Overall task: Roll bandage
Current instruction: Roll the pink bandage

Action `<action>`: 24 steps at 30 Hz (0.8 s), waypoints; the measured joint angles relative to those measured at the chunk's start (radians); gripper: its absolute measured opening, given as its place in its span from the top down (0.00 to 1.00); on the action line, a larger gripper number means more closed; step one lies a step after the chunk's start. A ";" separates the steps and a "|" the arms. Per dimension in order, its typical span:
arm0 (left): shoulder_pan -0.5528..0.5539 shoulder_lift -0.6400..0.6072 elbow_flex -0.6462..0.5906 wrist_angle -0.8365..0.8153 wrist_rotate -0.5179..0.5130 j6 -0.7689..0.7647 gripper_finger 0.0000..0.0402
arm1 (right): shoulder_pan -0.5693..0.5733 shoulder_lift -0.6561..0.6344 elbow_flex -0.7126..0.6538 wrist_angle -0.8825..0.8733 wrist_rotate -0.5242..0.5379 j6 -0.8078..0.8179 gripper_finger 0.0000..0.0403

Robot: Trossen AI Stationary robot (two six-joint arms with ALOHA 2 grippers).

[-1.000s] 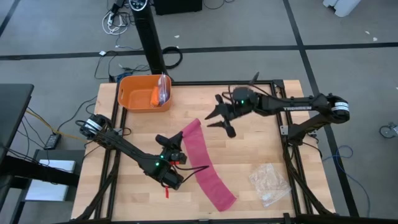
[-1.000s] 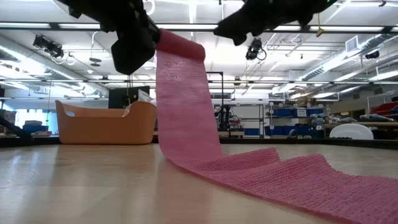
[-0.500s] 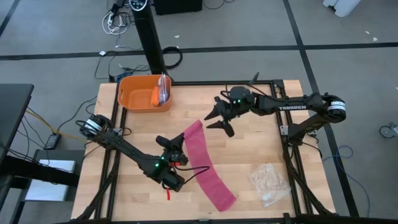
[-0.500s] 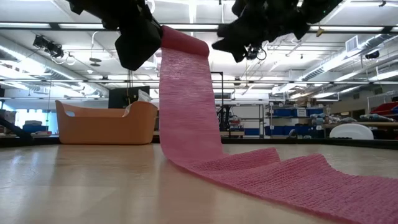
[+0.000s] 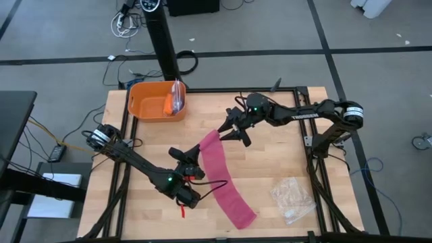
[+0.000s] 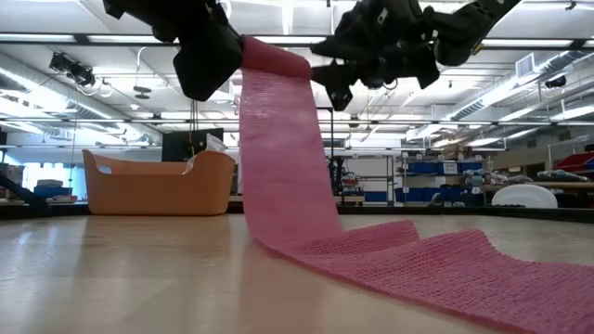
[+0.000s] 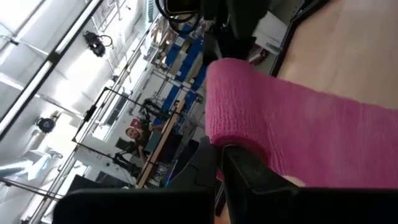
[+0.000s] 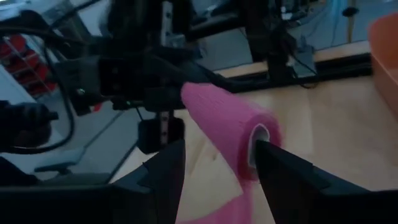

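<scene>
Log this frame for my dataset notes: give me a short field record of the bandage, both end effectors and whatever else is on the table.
bandage: magenta strip, one end lifted, the rest trailing flat on the table
left end effector: shut on the bandage's raised end
right end effector: open, at the raised end's tip, fingers either side of it
orange tub: far left corner, items inside
clear plastic bag: near right corner
rolling: only a small roll at the raised end
</scene>
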 joint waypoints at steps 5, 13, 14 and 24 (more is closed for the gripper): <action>0.015 0.000 0.000 0.003 0.002 -0.015 0.96 | 0.024 0.000 0.001 0.013 0.007 0.004 0.52; 0.028 0.000 0.000 0.028 0.003 -0.049 0.96 | 0.041 0.000 0.001 0.010 0.091 -0.007 0.68; 0.028 0.000 0.000 0.029 0.003 -0.056 0.96 | 0.040 0.000 0.001 0.010 0.099 -0.012 0.72; 0.033 -0.012 0.000 0.020 0.203 -0.128 0.83 | 0.043 -0.019 0.000 -0.053 0.114 -0.070 0.94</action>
